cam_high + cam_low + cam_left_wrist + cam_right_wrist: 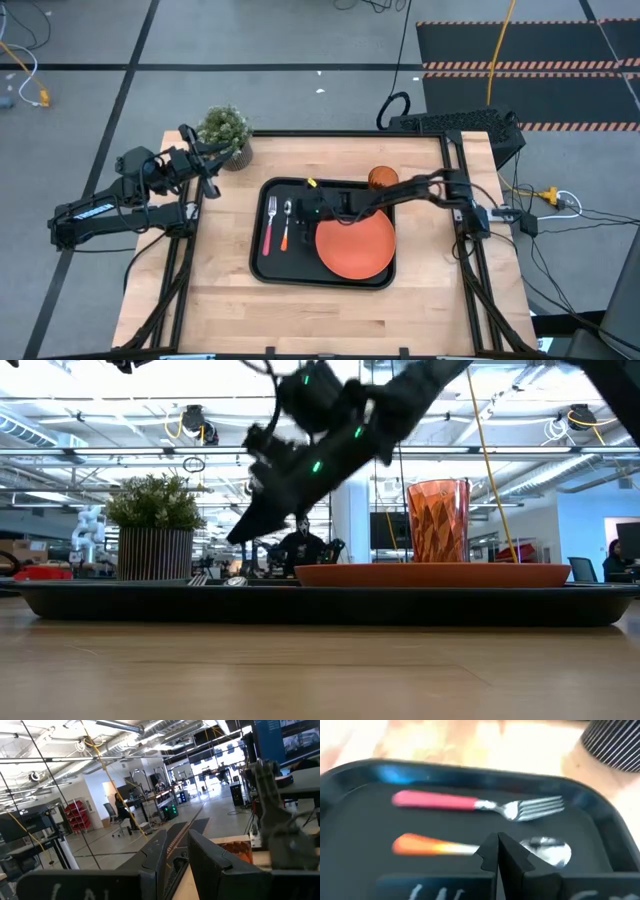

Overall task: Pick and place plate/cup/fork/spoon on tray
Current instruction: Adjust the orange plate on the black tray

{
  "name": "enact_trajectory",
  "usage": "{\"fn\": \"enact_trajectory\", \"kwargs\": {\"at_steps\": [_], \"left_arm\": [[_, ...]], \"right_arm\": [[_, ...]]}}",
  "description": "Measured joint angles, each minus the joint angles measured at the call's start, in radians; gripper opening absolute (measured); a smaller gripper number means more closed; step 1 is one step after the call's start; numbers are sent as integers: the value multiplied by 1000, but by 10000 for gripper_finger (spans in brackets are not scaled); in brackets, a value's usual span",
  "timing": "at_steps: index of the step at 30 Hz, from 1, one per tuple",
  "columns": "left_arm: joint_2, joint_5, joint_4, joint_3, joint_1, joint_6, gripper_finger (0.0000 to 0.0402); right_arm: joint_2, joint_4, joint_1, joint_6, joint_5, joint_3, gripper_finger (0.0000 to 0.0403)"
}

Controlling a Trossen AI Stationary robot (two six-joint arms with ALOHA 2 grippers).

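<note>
A: Spoon (475,847) first, because it lies closest under the right gripper (497,851). Its fingers are pressed together with nothing between them, just above the spoon's neck. Is the spoon placed?

B: Yes, I judge so. It lies flat on the tray (262,268), orange handle beside the fork (480,804), both parallel, near but not touching. The gripper holds nothing.

A: And further on the tray?

B: The plate (354,246) sits on the tray's right part. The cup (437,521) stands upright behind the plate; from above it looks to be at the tray's far rim, but I cannot tell if it is fully inside.

A: So which step is it?

B: The last item seems set down. The next move calls for bringing the right arm to the plate's edge, not touching the cutlery.

A: The left gripper (175,857)?

B: It waits above the table's back left corner, near the potted plant (224,130), fingers slightly apart, empty.
</note>
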Motion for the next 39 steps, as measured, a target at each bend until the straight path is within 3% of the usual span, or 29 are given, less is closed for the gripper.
{"fn": "enact_trajectory", "kwargs": {"at_steps": [5,10,15,19,30,39], "left_arm": [[0,0,0,0,0,0,81],[0,0,4,0,0,-4,81],[0,0,16,0,0,-4,81],[0,0,39,0,0,-2,81],[10,0,63,0,0,42,81],[10,0,57,0,0,22,81]], "right_arm": [[-162,-258,60,33,80,1,0],[-289,-543,95,255,78,2,0],[-309,-795,153,417,76,1,0],[-261,-896,195,484,81,-3,0],[-215,-902,228,625,78,-171,18],[-219,-738,224,576,87,-233,57]]}}
